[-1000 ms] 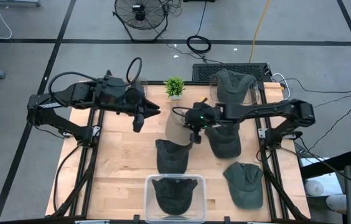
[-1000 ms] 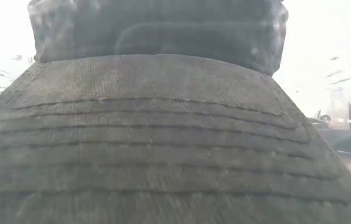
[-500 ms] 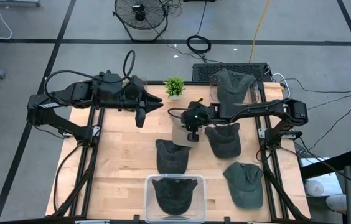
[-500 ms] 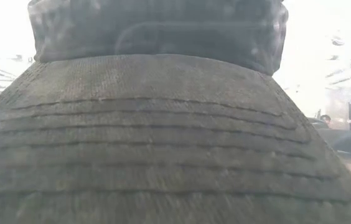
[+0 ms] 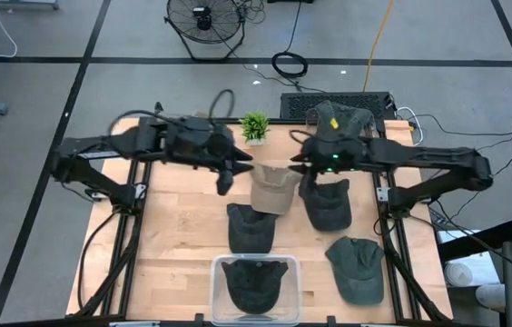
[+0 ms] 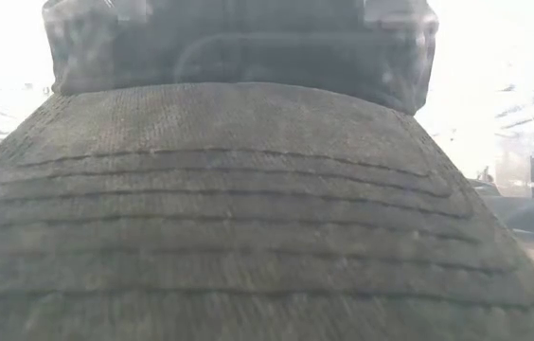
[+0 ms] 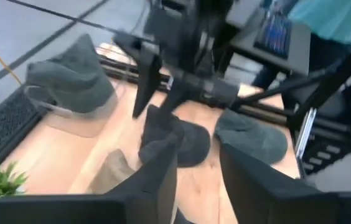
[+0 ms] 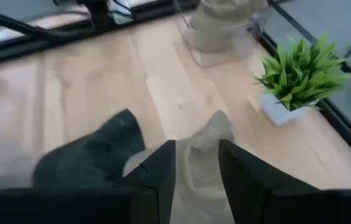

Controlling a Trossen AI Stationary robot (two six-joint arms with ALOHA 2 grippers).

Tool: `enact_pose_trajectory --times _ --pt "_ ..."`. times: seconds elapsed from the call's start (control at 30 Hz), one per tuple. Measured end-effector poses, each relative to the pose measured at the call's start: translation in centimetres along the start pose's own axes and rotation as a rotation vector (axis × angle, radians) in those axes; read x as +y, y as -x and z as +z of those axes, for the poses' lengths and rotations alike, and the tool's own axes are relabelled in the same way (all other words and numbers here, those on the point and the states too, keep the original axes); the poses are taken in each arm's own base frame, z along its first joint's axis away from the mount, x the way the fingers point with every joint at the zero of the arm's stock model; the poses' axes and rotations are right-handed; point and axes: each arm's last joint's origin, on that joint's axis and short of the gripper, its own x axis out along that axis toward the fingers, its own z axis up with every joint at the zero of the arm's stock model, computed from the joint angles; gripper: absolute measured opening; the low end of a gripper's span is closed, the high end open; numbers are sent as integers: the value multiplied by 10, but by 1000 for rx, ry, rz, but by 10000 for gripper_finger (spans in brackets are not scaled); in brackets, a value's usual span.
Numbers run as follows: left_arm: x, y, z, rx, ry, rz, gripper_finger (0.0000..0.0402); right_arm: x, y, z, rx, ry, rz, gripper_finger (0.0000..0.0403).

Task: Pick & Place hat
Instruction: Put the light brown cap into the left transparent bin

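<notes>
A wooden table (image 5: pixel 174 245) seen from above, with both arms reaching to its middle; a tan hat (image 5: pixel 272 189) lies flat there, between the two grippers, near a small green plant (image 5: pixel 255 125) at the far edge. Several dark green hats lie around it: one just in front (image 5: pixel 251 227), one beside it under the right arm (image 5: pixel 328 205), one near the front right (image 5: pixel 358 268), one in a clear box (image 5: pixel 216 272) at the front edge, and one in a clear box at the back right (image 5: pixel 339 123).

The left gripper (image 5: pixel 227 174) hovers just beside the tan hat, fingers (image 7: pixel 157 174) parted and empty; the right gripper (image 5: pixel 303 165) is at the hat's other side, fingers (image 8: pixel 157 171) also apart, nothing between them; the hat looks released, resting on the wood.

Judged step: the tan hat appears to be set down or passed across mid-table. Next likely calls for one gripper to come down onto it, pinch the crown or brim, and carry it to its place, probably a clear container.

The table-level camera is blocked by a dark hat's brim (image 6: pixel 248 218).
</notes>
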Motion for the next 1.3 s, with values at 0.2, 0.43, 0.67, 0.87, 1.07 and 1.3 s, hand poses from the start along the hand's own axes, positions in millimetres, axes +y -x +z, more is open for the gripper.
enact_pose_trajectory --times 0.2,0.43,0.67,0.87,1.07,1.3 --pt "8 -55 -15 126 -62 -41 193 3 45 -5 -27 -53 46 103" --pt "29 -115 -41 271 -68 -60 229 12 83 -10 -73 -59 130 100" --pt "44 -157 -69 395 -53 -56 232 13 93 -14 -66 -40 148 98" --pt "57 -186 -92 475 -112 -44 232 13 92 -14 -63 -61 148 94" --pt "75 -208 -112 539 -131 -18 232 14 86 -17 -77 -108 150 93" --pt "89 -227 -133 607 -103 4 232 14 63 -34 -73 -199 157 93"
